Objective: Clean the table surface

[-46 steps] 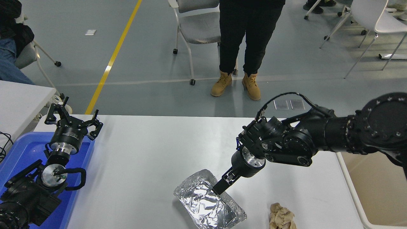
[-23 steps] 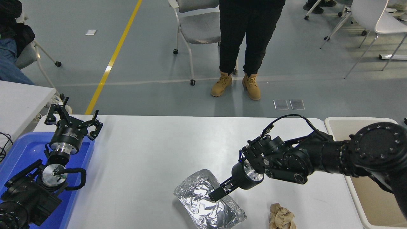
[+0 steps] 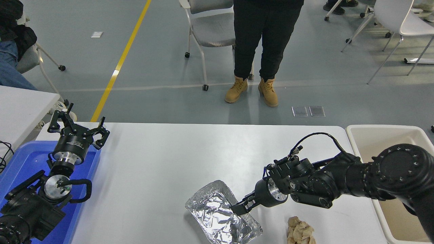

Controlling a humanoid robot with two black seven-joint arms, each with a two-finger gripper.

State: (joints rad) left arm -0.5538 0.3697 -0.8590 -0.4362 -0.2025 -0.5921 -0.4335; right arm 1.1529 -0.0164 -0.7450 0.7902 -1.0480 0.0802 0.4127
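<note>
While the left gripper [image 3: 78, 127] sits parked over a blue tray [image 3: 23, 159] at lower left, jaws spread wide, the right gripper [image 3: 241, 207] reaches onto the white bench [image 3: 162, 169] with jaws partly open at the right rim of a foil tray [image 3: 217, 217]. Crumpled brown paper [image 3: 300, 231] lies near. Beige tub [image 3: 383, 139] at right. No readable writing.

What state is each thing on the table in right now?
Foil tray: upright, crumpled, nothing inside, right end effector at its right rim.
Brown paper wad: crumpled, lying loose right of the tray.
Beige tub: open-topped.
Left end effector: open, parked over the blue bin.
Table surface: not yet cleared.
</note>
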